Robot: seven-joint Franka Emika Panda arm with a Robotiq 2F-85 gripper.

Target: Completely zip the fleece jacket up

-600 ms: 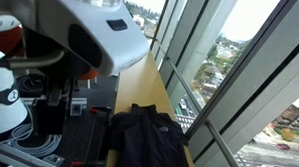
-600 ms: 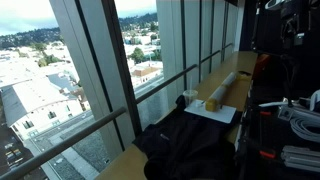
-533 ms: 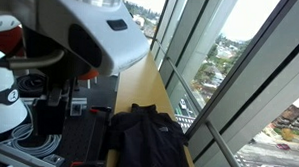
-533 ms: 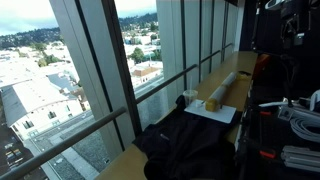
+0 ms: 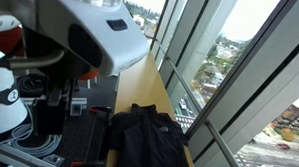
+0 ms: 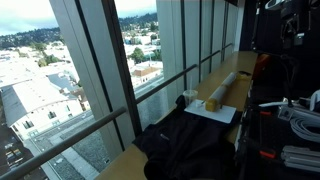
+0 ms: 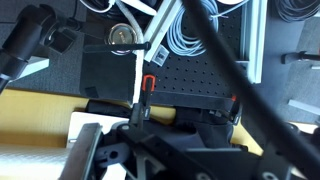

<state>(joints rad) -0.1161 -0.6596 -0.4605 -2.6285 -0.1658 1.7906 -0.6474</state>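
Exterior views show the fleece jacket (image 5: 145,141) (image 6: 190,146): black, matte, softly rumpled.

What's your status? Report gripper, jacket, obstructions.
Gripper off the fleece jacket, jaws open. Jacket spread on wooden counter, zipper state unclear. Nothing seen lying on it.

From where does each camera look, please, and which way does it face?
Exterior view: behind the white arm, looking along the wooden ledge, windows on its right.
Exterior view: low by the fleece jacket, looking along the ledge, windows on its left; no arm clearly shows.
Wrist view: looking down on a black perforated board and cables; dark gripper at the bottom.
Both exterior views share jacket and ledge, facing opposite ways.
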